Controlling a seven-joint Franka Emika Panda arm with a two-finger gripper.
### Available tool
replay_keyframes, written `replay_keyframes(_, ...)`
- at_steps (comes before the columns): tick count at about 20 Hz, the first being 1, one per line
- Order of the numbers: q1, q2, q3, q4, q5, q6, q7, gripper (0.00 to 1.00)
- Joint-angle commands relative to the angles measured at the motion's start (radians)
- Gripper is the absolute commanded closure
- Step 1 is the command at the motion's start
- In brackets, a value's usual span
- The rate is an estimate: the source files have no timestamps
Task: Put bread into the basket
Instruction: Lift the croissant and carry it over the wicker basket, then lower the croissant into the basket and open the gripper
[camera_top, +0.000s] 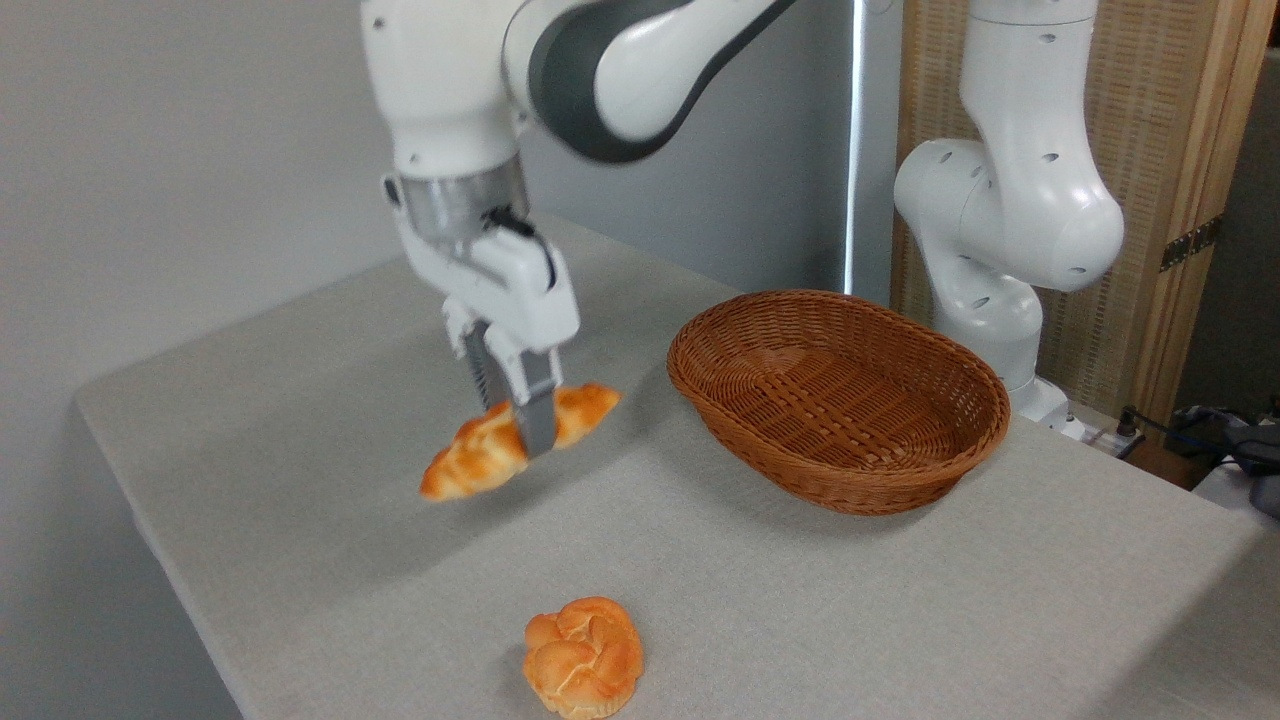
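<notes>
grey table (300, 520), basket (900, 480), knotted bun (584, 655)

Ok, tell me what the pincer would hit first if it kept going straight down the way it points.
Probably the grey cloth-covered table. The pincer points downward, shut on the golden-orange croissant, so the croissant would likely touch the cloth first; depth is uncertain.

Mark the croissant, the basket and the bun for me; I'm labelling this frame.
croissant (470, 462): camera view, left half of crust.
basket (940, 478): camera view, near rim.
bun (584, 656): camera view, top centre.
</notes>
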Motion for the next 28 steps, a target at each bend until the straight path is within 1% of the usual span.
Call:
replay_keyframes(1,-0.004,-0.163,0.040,-0.018,-0.024,-0.193,0.041,0.62)
replay_keyframes(3,-0.009,-0.229,0.067,-0.029,-0.024,-0.309,0.077,0.62)
replay_keyframes(5,-0.023,-0.298,0.087,-0.082,-0.024,-0.364,0.126,0.62)
replay_keyframes(8,-0.035,-0.355,0.086,-0.180,-0.024,-0.366,0.131,0.62)
replay_keyframes(10,-0.064,-0.390,0.086,-0.242,-0.022,-0.366,0.130,0.62)
replay_keyframes(12,-0.072,-0.447,0.086,-0.333,-0.013,-0.352,0.136,0.62)
replay_keyframes(14,-0.101,-0.504,0.087,-0.419,-0.007,-0.338,0.139,0.62)
replay_keyframes(16,-0.104,-0.547,0.087,-0.484,-0.005,-0.340,0.140,0.62)
replay_keyframes(18,-0.113,-0.562,0.083,-0.535,-0.005,-0.346,0.140,0.62)
replay_keyframes(20,-0.124,-0.559,0.080,-0.552,-0.005,-0.344,0.137,0.62)
replay_keyframes(21,-0.139,-0.558,0.080,-0.561,-0.005,-0.344,0.136,0.52)
replay_keyframes(22,-0.139,-0.554,0.080,-0.563,-0.005,-0.343,0.131,0.34)
replay_keyframes(23,-0.139,-0.553,0.080,-0.563,-0.005,-0.341,0.131,0.30)
replay_keyframes(25,-0.139,-0.551,0.080,-0.563,-0.007,-0.331,0.128,0.00)
replay_keyframes(28,-0.139,-0.550,0.080,-0.563,-0.010,-0.328,0.128,0.00)
